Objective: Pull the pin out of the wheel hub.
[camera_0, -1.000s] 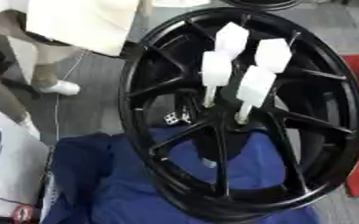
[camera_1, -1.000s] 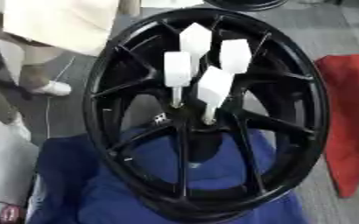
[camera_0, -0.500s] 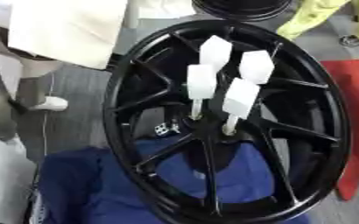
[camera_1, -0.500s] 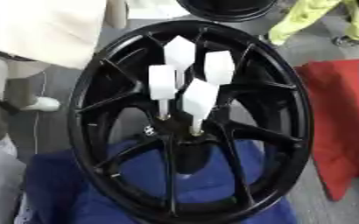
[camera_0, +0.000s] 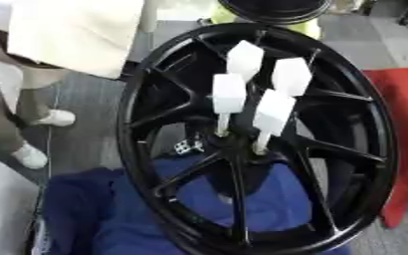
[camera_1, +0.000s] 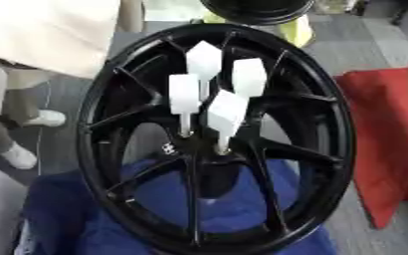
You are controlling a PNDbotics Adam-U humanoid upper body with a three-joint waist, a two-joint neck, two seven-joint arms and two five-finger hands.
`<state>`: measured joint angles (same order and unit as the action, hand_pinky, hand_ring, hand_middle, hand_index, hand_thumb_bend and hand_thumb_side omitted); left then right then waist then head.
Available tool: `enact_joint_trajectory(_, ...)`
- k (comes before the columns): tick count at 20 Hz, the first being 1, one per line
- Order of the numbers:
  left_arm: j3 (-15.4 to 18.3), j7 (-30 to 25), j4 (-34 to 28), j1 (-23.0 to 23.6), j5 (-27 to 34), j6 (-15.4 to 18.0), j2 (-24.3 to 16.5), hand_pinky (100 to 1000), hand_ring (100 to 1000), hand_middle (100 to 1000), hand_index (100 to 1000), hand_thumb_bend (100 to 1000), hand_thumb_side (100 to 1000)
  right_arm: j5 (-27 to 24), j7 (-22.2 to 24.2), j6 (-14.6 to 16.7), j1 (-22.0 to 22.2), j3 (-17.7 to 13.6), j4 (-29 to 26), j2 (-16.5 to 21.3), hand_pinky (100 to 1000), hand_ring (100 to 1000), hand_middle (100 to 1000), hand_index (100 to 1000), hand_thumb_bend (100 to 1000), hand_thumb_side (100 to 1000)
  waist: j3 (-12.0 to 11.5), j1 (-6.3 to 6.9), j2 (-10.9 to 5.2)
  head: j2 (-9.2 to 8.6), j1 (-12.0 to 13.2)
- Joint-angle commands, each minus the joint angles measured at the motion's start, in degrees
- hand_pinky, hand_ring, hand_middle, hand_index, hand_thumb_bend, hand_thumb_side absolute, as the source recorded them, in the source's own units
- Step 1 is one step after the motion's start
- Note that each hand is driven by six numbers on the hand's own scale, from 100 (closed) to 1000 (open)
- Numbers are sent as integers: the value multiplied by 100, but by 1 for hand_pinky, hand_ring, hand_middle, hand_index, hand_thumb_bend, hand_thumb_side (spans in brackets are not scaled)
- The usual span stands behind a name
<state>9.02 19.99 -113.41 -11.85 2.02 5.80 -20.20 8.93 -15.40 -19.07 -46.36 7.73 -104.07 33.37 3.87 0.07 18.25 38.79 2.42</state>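
Note:
A large black wheel hub (camera_1: 347,129) stands tilted on a blue cloth (camera_0: 94,214), filling the middle of both eye views. Several white pins with blocky heads stick out of its centre: one at the left (camera_0: 228,92), one at the top (camera_0: 245,60), one at the right (camera_0: 291,75) and one nearest me (camera_0: 273,112). Their thin stems go into holes around the hub's middle (camera_0: 238,144). Neither of my hands shows in either view.
A red cloth (camera_1: 386,129) lies on the grey floor to the right of the wheel. A person in a pale coat (camera_0: 68,30) stands at the upper left, a white shoe (camera_0: 55,117) near the rim. Another black wheel (camera_0: 273,10) lies at the top.
The whole picture has shifted, so the camera has moved. The pins stand in the hub as before.

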Motion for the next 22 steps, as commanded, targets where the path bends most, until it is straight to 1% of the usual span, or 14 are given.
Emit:
enact_joint_trajectory(1, -14, -39, -119, 2, -16, -9, -157, 761, 820, 746, 817, 100, 748, 190, 277, -30, -392, 361, 266, 545, 732, 733, 716, 779, 100, 621, -14, -35, -148, 92, 30)
enact_joint_trajectory(3, -26, -52, -119, 20, -23, -17, -189, 761, 820, 746, 817, 100, 748, 274, 438, 58, -653, 622, 504, 796, 755, 747, 729, 790, 100, 598, -26, -80, -156, 126, 13)
enact_joint_trajectory(6, -39, -62, -119, 39, -35, -27, -233, 761, 820, 746, 817, 100, 748, 397, 677, 270, -1040, 1009, 866, 1115, 778, 763, 745, 805, 100, 569, -35, -135, -163, 143, 2)
enact_joint_trajectory(7, -44, -66, -119, 46, -40, -30, -249, 761, 820, 746, 817, 100, 748, 460, 756, 348, -1170, 1139, 992, 1178, 791, 773, 754, 812, 100, 534, -32, -151, -164, 143, 7)
enact_joint_trajectory(8, -48, -69, -119, 53, -46, -32, -265, 761, 820, 746, 817, 100, 749, 531, 836, 427, -1299, 1268, 1117, 1217, 794, 775, 756, 813, 100, 529, -25, -166, -166, 141, 13)
enact_joint_trajectory(9, -48, -70, -119, 63, -52, -34, -279, 761, 820, 746, 817, 100, 749, 611, 920, 510, -1435, 1404, 1252, 1232, 811, 790, 769, 823, 100, 495, -12, -181, -166, 140, 25)
enact_joint_trajectory(12, -36, -58, -119, 101, -75, -45, -308, 761, 819, 745, 817, 100, 750, 859, 1172, 761, -1839, 1814, 1660, 1183, 828, 811, 783, 832, 100, 446, 39, -214, -162, 128, 70)
enact_joint_trajectory(15, -24, -37, -119, 133, -101, -55, -329, 761, 819, 745, 816, 100, 750, 1120, 1433, 1022, -2163, 2238, 2084, 1035, 840, 824, 793, 840, 100, 386, 81, -228, -160, 115, 94)
enact_joint_trajectory(19, -5, -5, -119, 210, -132, -76, -350, 760, 819, 745, 816, 100, 752, 1465, 1795, 1384, -2548, 2826, 2673, 751, 849, 831, 795, 840, 100, 295, 155, -253, -172, 130, 148)
enact_joint_trajectory(21, -5, 0, -119, 249, -142, -94, -349, 760, 819, 745, 816, 100, 753, 1565, 1982, 1572, -2730, 3131, 2977, 600, 855, 837, 797, 842, 100, 297, 190, -260, -180, 139, 160)
enact_joint_trajectory(22, -7, 1, -119, 265, -146, -102, -351, 760, 819, 745, 816, 100, 753, 1598, 2067, 1657, -2811, 3269, 3115, 526, 857, 839, 801, 843, 100, 272, 201, -262, -184, 143, 168)
